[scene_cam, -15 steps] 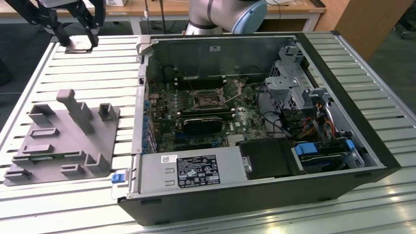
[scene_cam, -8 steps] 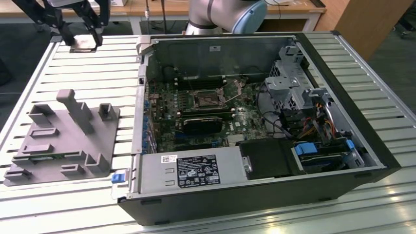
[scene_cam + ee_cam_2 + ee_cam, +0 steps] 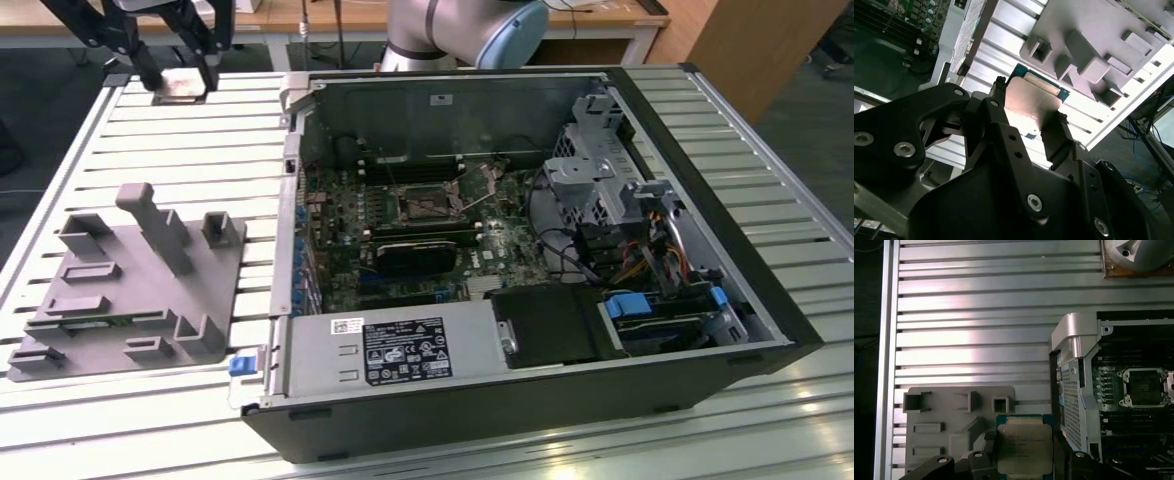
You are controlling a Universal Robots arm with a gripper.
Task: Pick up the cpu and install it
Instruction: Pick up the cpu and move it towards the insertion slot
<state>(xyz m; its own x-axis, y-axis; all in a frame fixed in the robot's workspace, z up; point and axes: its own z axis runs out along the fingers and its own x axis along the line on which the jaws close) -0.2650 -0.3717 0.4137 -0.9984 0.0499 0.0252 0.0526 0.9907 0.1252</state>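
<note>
The cpu [image 3: 1024, 456], a flat square chip with a silver top and a thin green edge, sits clamped between the two black fingers of my gripper [image 3: 1024, 442]. In the second wrist view the cpu [image 3: 1035, 100] shows its shiny face between the fingers of the gripper [image 3: 1029, 107]. In the exterior view the gripper [image 3: 180, 78] hangs at the far left corner of the table with the cpu [image 3: 180, 92] in it, left of the open computer case [image 3: 534, 400]. The motherboard socket [image 3: 430, 205] lies inside the case, and the first wrist view shows the socket [image 3: 1144, 387] too.
A grey plastic fixture [image 3: 134, 280] with upright posts stands on the slatted metal table [image 3: 174, 150] left of the case; the fixture [image 3: 954, 415] lies below the gripper. The case holds a power supply [image 3: 387, 350], a drive cage [image 3: 601, 170] and cables [image 3: 654, 250].
</note>
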